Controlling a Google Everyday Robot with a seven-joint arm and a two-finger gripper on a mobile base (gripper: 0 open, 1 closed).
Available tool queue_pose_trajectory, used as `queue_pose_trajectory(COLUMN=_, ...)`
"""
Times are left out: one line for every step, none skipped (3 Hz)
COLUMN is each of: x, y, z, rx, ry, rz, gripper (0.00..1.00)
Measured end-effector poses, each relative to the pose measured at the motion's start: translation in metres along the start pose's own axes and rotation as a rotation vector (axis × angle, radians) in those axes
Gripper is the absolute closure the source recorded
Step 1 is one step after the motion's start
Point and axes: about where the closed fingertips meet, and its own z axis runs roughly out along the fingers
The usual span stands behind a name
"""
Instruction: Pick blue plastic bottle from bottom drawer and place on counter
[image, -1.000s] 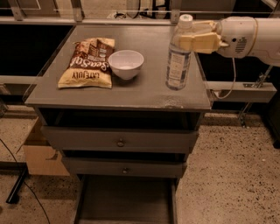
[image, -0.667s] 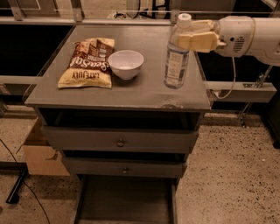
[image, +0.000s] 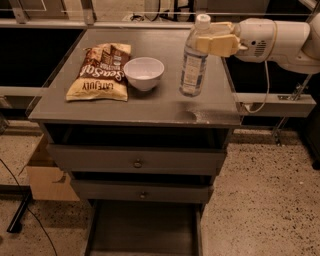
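**Holding the bottle upright above the cabinet top**

Observe the small clear plastic bottle with a white cap and pale bluish-grey label (image: 192, 67). It is held upright above the flat grey counter (image: 165, 107), over the right front part of the top, and its base hangs a little above the surface. The two-finger cream-coloured gripper (image: 204, 43) reaches in from the right at the height of the bottle's shoulder, just below the cap. Its fingers (image: 220, 45) are clamped on the upper part of the bottle, the near one lying across the front of the shoulder. You can follow the white arm (image: 280, 40) from the gripper out to the right edge of the view.

Note the round white bowl (image: 144, 73) just left of the bottle and apart from it. A flat brown-and-yellow snack bag (image: 102, 72) lies beside the bowl, further left.

Below the counter, the two grey knobbed drawers (image: 137, 161) sit nearly closed. The shallow grey bottom drawer (image: 145, 230) is pulled out toward you, showing its dark inside. A brown cardboard box (image: 47, 175) stands on the speckled floor to the cabinet's left.
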Motion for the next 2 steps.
queue_pose_trajectory(x=0.019, y=-0.001, z=0.013, rx=-0.046, ry=0.005, rz=0.063, gripper=1.0)
queue_pose_trajectory(x=0.029, y=-0.001, z=0.023, rx=-0.078, ry=0.012, rz=0.097, gripper=1.0)
